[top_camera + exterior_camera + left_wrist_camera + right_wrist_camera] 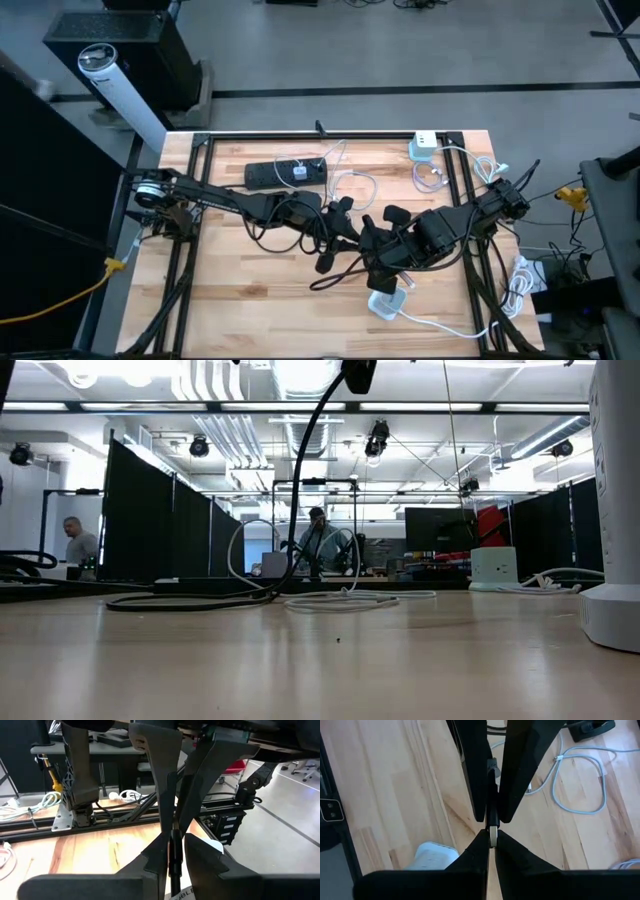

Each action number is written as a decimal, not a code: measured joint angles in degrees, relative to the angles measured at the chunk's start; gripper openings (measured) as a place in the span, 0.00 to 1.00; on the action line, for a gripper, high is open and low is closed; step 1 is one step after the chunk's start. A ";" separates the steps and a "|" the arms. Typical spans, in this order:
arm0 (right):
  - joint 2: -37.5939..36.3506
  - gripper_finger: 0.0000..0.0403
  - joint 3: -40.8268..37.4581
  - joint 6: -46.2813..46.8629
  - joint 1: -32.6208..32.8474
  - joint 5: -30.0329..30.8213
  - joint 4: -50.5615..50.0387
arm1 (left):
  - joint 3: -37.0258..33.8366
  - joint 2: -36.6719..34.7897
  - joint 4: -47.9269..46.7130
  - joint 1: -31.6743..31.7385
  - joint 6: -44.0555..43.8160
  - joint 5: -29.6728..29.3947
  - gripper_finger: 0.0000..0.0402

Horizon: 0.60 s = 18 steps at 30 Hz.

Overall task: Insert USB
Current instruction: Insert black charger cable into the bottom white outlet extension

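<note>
Both grippers meet above the table's middle, shut on the same thin black USB cable [335, 277]. My left gripper [352, 228] reaches in from the left. My right gripper [368, 243] comes down slanting from the right. In the left wrist view my left gripper [174, 862] stands just under the right arm's fingers [155, 775]. In the right wrist view my right gripper [492, 837] meets the left arm's fingers [470, 765]. A white USB hub [388, 303] stands upright on the table below them, near the front edge. The rest of the cable [300, 480] hangs down to the table. My left gripper pinches the thin black cable [174, 851] between its two fingers, close to the right gripper's hold. Its fingers come nearly level from the table's left. The held stretch is clear of the table. My right gripper pinches the cable's plug end between its fingertips, where a silver metal tip [492, 833] shows. Its fingers slant down from above and from the right. The plug is lifted clear, above the wood beside the white hub [434, 859].
A black power strip [285, 173] lies at the far middle. A white charger block [424, 147] with white cables [440, 178] lies at the far right. Loose white cable loops [580, 785] lie on the wood. The hub [612, 615] stands close at the low view's right.
</note>
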 joint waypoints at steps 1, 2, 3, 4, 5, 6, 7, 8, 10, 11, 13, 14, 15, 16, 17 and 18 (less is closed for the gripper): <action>0.00 0.01 0.00 -0.03 0.01 0.01 -0.02 | 0.00 0.00 -0.04 0.00 0.02 0.00 0.14; 0.00 0.01 0.00 -0.05 0.01 -0.01 0.00 | 0.00 0.02 -0.12 0.00 0.04 0.00 0.14; 0.00 0.01 0.00 -0.07 0.01 -0.01 0.00 | 0.00 0.02 -0.23 0.06 0.04 0.00 0.15; 0.00 0.01 0.00 -0.07 0.01 -0.01 0.00 | 0.00 0.02 -0.28 0.04 0.06 0.00 0.15; 0.00 0.01 0.00 -0.09 0.01 -0.01 0.00 | 0.00 0.02 -0.30 0.04 0.06 0.00 0.16; 0.00 0.01 0.00 -0.10 0.01 -0.01 0.00 | 0.00 0.02 -0.32 0.04 0.09 -0.01 0.16; 0.00 0.01 0.00 -0.10 0.01 -0.01 0.00 | 0.00 0.02 -0.33 0.04 0.09 -0.02 0.16; 0.00 0.01 0.00 -0.10 0.01 -0.01 0.01 | 0.00 0.02 -0.33 0.04 0.09 -0.03 0.16; 0.00 0.01 0.00 -0.12 0.01 -0.01 0.02 | 0.00 0.02 -0.35 0.04 0.09 -0.09 0.15; 0.00 0.01 0.00 -0.12 0.01 -0.01 0.04 | 0.00 0.02 -0.35 0.04 0.09 -0.11 0.14; 0.00 0.01 0.00 -0.14 0.01 -0.05 0.07 | 0.00 0.02 -0.35 0.04 0.35 -0.16 0.09; 0.00 0.01 0.00 -0.14 0.01 -0.06 0.08 | 0.00 0.02 -0.35 0.04 0.74 -0.13 0.07; 0.00 0.01 0.00 -0.14 0.01 -0.15 0.09 | 0.00 0.02 -0.35 0.04 1.09 -0.16 0.05; 0.00 0.01 0.00 -0.13 0.01 -0.20 0.14 | 0.00 0.02 -0.35 0.04 1.23 -0.19 0.05; 0.00 0.01 0.00 -0.14 0.01 -0.16 0.17 | 0.00 0.02 -0.35 0.04 1.29 -0.17 0.05; 0.00 0.01 0.00 -0.14 0.03 -0.14 0.20 | 0.00 0.02 -0.37 0.07 1.27 -0.17 0.05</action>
